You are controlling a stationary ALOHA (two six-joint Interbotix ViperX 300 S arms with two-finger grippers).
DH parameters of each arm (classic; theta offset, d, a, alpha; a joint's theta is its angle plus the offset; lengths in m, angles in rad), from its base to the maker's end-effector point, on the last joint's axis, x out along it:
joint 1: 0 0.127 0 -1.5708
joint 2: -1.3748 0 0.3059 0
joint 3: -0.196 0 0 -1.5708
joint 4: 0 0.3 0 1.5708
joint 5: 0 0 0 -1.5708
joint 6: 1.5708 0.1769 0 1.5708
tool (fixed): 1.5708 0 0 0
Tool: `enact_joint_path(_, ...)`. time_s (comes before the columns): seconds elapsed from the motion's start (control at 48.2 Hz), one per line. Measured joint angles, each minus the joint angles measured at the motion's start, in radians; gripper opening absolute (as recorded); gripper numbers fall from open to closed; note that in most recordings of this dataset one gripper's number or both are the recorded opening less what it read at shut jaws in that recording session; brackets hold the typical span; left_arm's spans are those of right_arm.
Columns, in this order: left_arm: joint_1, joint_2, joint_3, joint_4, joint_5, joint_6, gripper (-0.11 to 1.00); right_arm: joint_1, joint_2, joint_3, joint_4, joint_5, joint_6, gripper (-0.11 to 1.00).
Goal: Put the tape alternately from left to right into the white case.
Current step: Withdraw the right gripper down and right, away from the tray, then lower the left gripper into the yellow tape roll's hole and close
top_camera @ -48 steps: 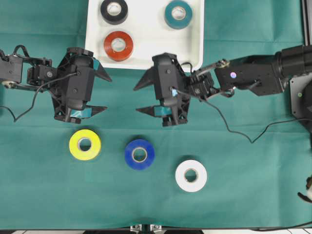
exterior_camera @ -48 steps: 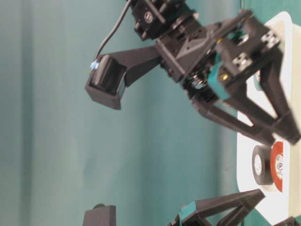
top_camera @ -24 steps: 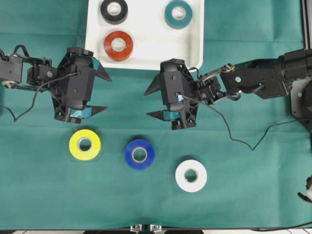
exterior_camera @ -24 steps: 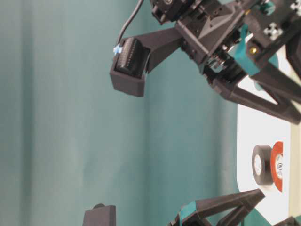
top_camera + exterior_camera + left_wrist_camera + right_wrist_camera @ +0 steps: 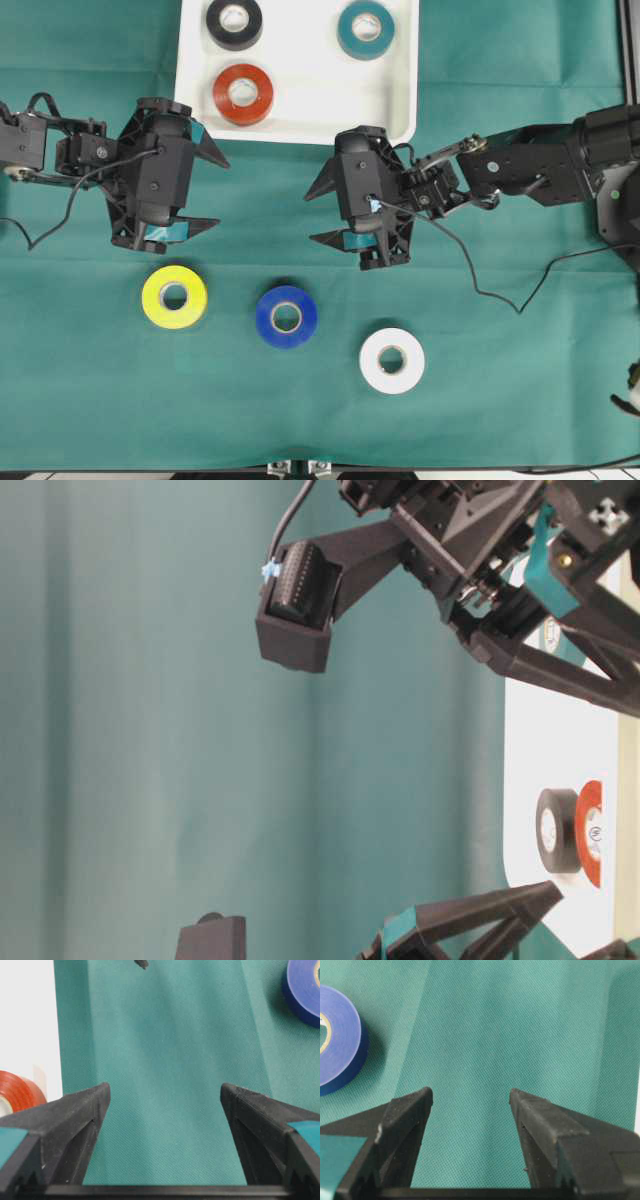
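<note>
The white case lies at the back and holds three rolls of tape: black, orange-red and teal. On the green cloth in front lie the yellow roll, the blue roll and the white roll. My left gripper hangs open over the cloth behind the yellow roll, nothing between its fingers. The right gripper is open and empty too, just in front of the case, behind the blue roll.
Both arms hover over the middle strip of cloth between the case and the loose rolls. A black cable trails from the right arm across the cloth. In the left wrist view the case's edge and the orange-red roll show at the left.
The right gripper has shifted to the right and a little toward the front, away from the case's rim. The left arm and all rolls are unmoved.
</note>
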Motion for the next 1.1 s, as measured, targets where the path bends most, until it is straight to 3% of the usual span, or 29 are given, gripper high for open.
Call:
enact_joint_path(0.27,-0.014,0.000,-0.002,-0.002,0.000,-0.026,0.70,0.000,-0.002,0.000,0.000,-0.002,0.000,0.70)
enact_joint_path(0.746,-0.137,0.044,-0.002,-0.002,0.006,-0.255,0.70,0.000,-0.002,0.000,0.002,0.043,0.000,0.70)
enact_joint_path(1.099,-0.198,0.044,0.017,0.000,0.103,-0.357,0.70,0.006,-0.002,0.000,0.002,0.043,0.000,0.70)
